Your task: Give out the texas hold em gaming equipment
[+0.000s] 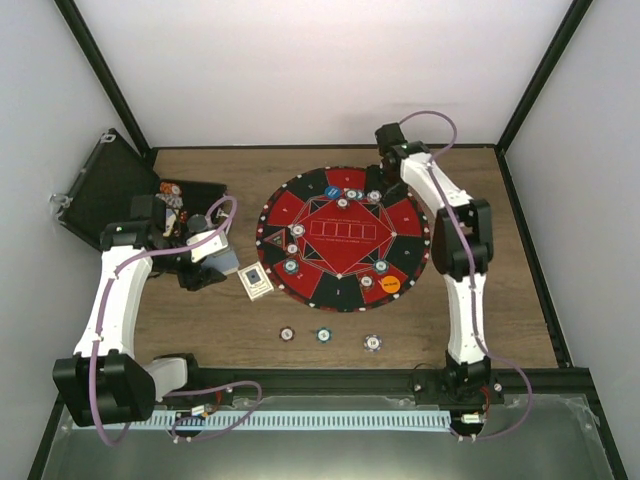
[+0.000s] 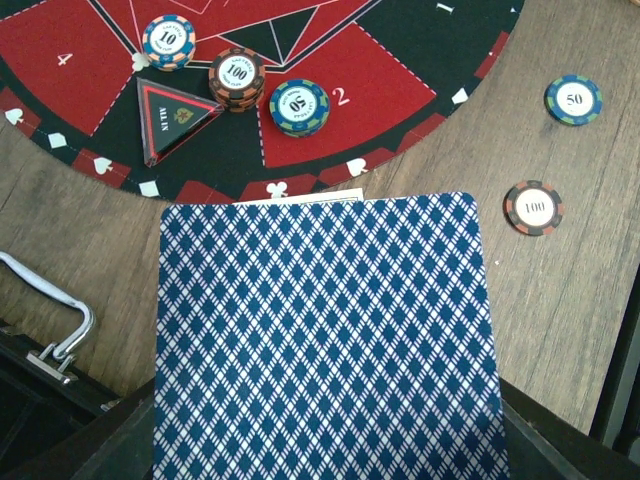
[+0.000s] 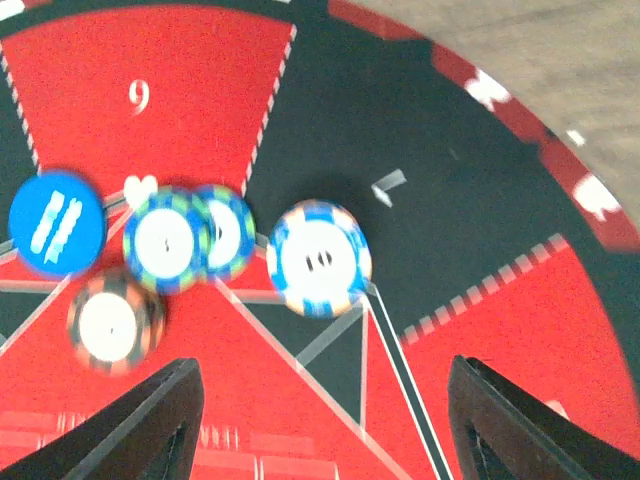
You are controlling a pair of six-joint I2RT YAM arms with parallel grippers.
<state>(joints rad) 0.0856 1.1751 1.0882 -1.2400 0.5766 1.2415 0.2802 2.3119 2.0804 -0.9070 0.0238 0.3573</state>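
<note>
A playing card point(image 2: 325, 340) with a blue diamond-patterned back fills the left wrist view, and my left gripper point(image 1: 218, 256) holds it just left of the mat; the card hides the jaws. A small deck point(image 1: 257, 281) lies on the table beside that gripper. My right gripper point(image 3: 325, 430) hangs open over the mat's far side, nothing between its fingers point(image 3: 150, 420). Just ahead of it lie a blue-and-white chip point(image 3: 318, 258), two overlapping blue-green chips point(image 3: 165, 240), a brown chip point(image 3: 113, 322) and a plain blue disc point(image 3: 56, 222). Three chips point(image 1: 323, 335) sit on the wood near the front.
The round red-and-black mat point(image 1: 330, 290) carries more chips point(image 1: 290, 266), an orange disc point(image 1: 391, 284) and a triangular all-in marker point(image 2: 175, 117). The open black case point(image 1: 100, 190) with loose pieces stands at the far left, its latch point(image 2: 60, 340) close to my left gripper.
</note>
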